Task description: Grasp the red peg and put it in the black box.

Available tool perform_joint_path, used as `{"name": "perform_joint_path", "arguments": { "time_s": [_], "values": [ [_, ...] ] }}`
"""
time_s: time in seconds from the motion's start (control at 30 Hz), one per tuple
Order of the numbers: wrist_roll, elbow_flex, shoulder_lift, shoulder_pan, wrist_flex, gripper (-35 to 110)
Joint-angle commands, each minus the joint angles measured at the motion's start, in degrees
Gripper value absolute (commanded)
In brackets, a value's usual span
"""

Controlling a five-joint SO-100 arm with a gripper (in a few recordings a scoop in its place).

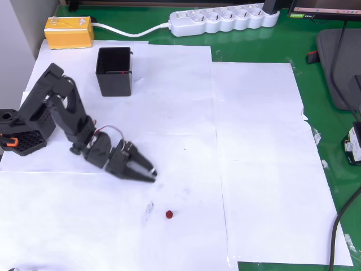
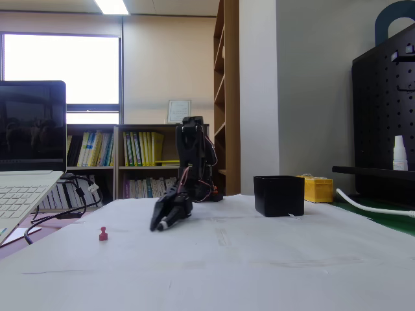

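Yellow block (image 1: pixel 69 31) sits top-left on green mat (image 1: pixel 265 51), w/ white power strip (image 1: pixel 224 20) nearby. White paper sheets (image 1: pixel 259 158) cover the middle. Laptop (image 2: pixel 29 162) at left in fixed view.

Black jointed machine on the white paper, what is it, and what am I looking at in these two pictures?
It is a small robot arm. Its pointed end is the tool, two fingers for gripping. They hold nothing, and whether they are open is hard to tell. One picture comes from a camera looking straight down; the other from a camera near table level, facing the arm. White paper sheets cover a green table. On the paper, apart from the tool, sits a tiny red peg; it stands upright in the fixed view. A square black box stands further back, with a yellow block and a white power strip behind it.
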Motion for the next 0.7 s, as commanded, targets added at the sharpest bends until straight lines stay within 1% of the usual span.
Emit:
{"name": "perform_joint_path", "arguments": {
  "time_s": [0.0, 0.17, 0.37, 0.4, 0.47, 0.53, 0.6, 0.67],
  "values": [
    [-1.32, -1.32, -1.93, 4.66, -0.18, 5],
    [-1.41, -2.11, -2.37, 7.38, -0.18, 4],
    [-2.64, -1.93, -2.11, 7.73, 0.0, 5],
    [-2.64, -1.85, -2.11, 7.56, -0.09, 7],
    [-2.99, -1.05, -2.02, 7.56, 0.35, 18],
    [-3.16, 0.53, -1.85, 7.38, 1.76, 19],
    [-3.16, 2.2, -1.41, 7.21, 2.64, 24],
    [-2.9, 3.78, -0.97, 7.21, 3.25, 33]
  ]
}}
